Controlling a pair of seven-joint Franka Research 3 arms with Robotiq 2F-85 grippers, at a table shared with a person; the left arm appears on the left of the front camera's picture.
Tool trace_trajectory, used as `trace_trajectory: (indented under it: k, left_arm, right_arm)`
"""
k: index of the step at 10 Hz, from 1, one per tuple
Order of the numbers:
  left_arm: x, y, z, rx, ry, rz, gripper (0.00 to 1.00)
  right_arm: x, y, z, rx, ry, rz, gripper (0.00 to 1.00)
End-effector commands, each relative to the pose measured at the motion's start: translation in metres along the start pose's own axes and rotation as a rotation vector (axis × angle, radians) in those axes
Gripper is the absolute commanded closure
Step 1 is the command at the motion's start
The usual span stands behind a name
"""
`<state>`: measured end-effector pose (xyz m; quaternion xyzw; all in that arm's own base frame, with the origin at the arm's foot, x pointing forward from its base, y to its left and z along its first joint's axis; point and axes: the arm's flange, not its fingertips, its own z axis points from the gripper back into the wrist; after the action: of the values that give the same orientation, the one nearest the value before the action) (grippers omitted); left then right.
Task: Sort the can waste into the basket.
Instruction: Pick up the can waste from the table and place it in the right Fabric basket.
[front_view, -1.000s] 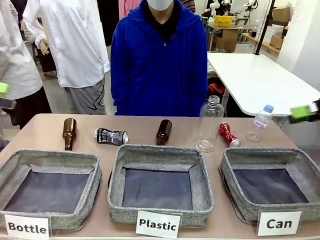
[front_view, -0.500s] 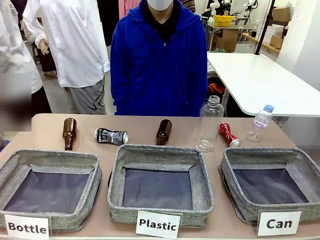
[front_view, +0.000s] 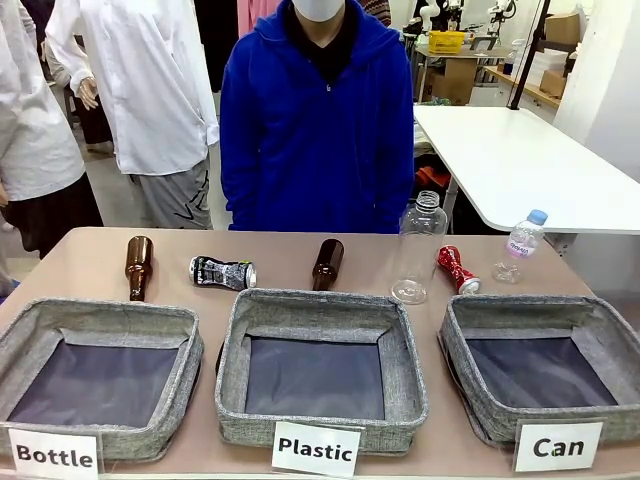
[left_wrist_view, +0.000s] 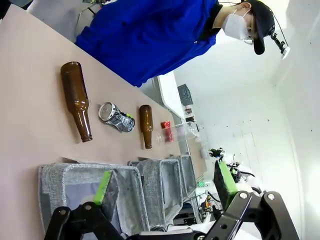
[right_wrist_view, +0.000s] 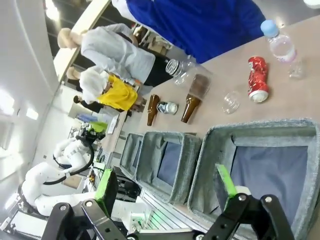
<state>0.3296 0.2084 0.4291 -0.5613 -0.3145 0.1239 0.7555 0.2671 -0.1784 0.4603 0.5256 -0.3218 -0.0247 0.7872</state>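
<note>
Left gripper (left_wrist_view: 164, 170) spread, tan table (left_wrist_view: 30, 100), white wall (left_wrist_view: 250, 105)

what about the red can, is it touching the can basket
Apart. The right wrist view shows bare table between the red can and the Can basket rim.

Three baskets line the worktop's (front_view: 85, 262) near edge, the Can basket (front_view: 462, 330) rightmost. Behind it, one can (front_view: 457, 269) lies between an upright bottle (front_view: 418, 247) and the rightmost bottle (front_view: 521, 243). The other can (front_view: 222, 272) lies farther left, between two lying bottles (front_view: 138, 266).
</note>
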Motion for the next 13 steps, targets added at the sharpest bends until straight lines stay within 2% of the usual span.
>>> trace_trajectory:
  k: [1, 2, 3, 5, 7, 8, 9, 10, 12, 13]
  left_arm:
    - [0.003, 0.001, 0.003, -0.006, 0.015, -0.015, 0.00]
    - [0.000, 0.000, 0.000, 0.000, 0.000, 0.000, 0.00]
    - [-0.003, -0.014, -0.019, 0.161, 0.041, -0.103, 0.00]
    - [-0.005, -0.056, -0.075, 0.300, 0.210, -0.302, 0.00]
    - [-0.020, -0.074, -0.165, 0.443, 0.422, -0.435, 0.00]
    - [-0.030, -0.082, -0.206, 0.496, 0.468, -0.501, 0.00]
    - [-0.041, -0.087, -0.244, 0.563, 0.451, -0.567, 0.00]
    - [-0.051, -0.089, -0.269, 0.576, 0.446, -0.605, 0.00]
    - [-0.056, -0.094, -0.298, 0.581, 0.403, -0.655, 0.00]
    - [-0.058, -0.095, -0.307, 0.621, 0.363, -0.694, 0.00]
  right_arm:
    - [0.004, 0.002, 0.005, 0.010, -0.014, 0.034, 0.00]
    - [0.004, 0.002, 0.005, 0.010, -0.014, 0.034, 0.00]
    - [0.004, 0.002, 0.005, 0.010, -0.014, 0.034, 0.00]
    - [0.004, 0.002, 0.005, 0.010, -0.014, 0.034, 0.00]
    - [0.004, 0.002, 0.005, 0.010, -0.014, 0.034, 0.00]
    - [0.004, 0.002, 0.005, 0.010, -0.014, 0.034, 0.00]
    - [0.004, 0.002, 0.005, 0.010, -0.014, 0.034, 0.00]
    - [0.004, 0.002, 0.005, 0.010, -0.014, 0.034, 0.00]
    - [0.004, 0.002, 0.005, 0.010, -0.014, 0.034, 0.00]
    - [0.004, 0.002, 0.005, 0.010, -0.014, 0.034, 0.00]
